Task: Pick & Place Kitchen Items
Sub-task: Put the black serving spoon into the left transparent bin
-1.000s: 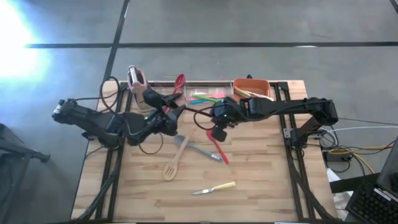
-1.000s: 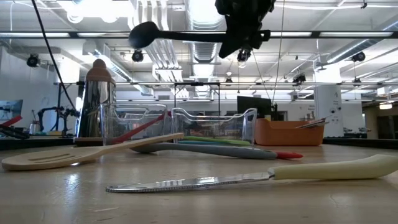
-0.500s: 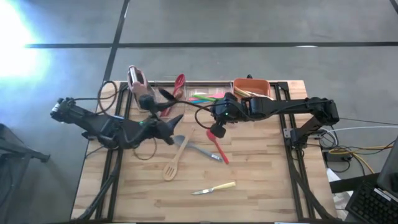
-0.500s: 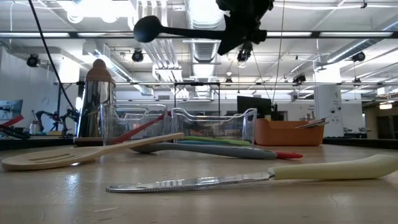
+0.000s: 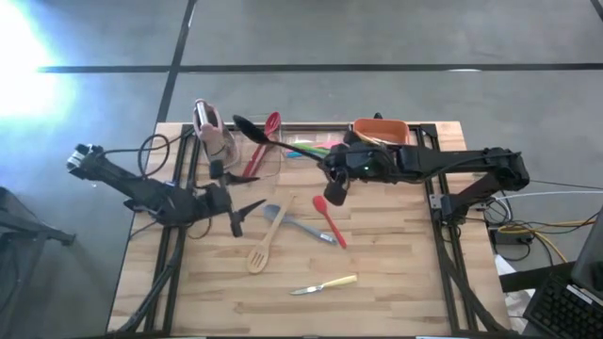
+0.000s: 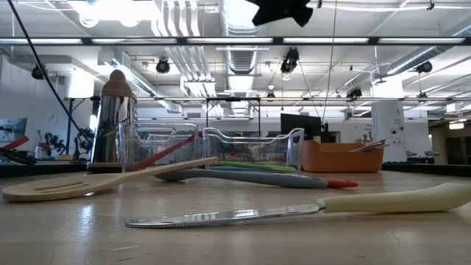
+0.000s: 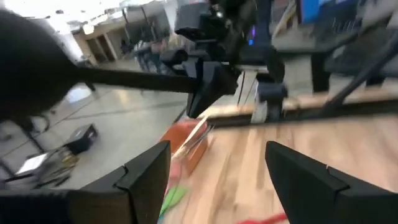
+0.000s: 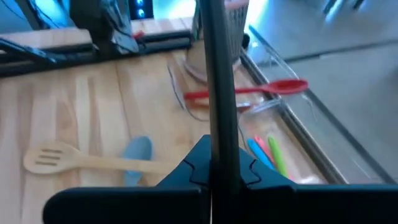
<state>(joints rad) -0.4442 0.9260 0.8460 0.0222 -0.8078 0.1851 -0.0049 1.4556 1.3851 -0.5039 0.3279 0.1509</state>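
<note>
The right gripper (image 5: 325, 168) clamps the black ladle (image 5: 283, 143) by its handle, holding it up in the air above the table; nearby, the left gripper (image 5: 243, 215) gapes empty.

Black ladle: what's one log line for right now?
right gripper: shut on black ladle, raised above table | left gripper: open, empty, near wooden spatula
</note>
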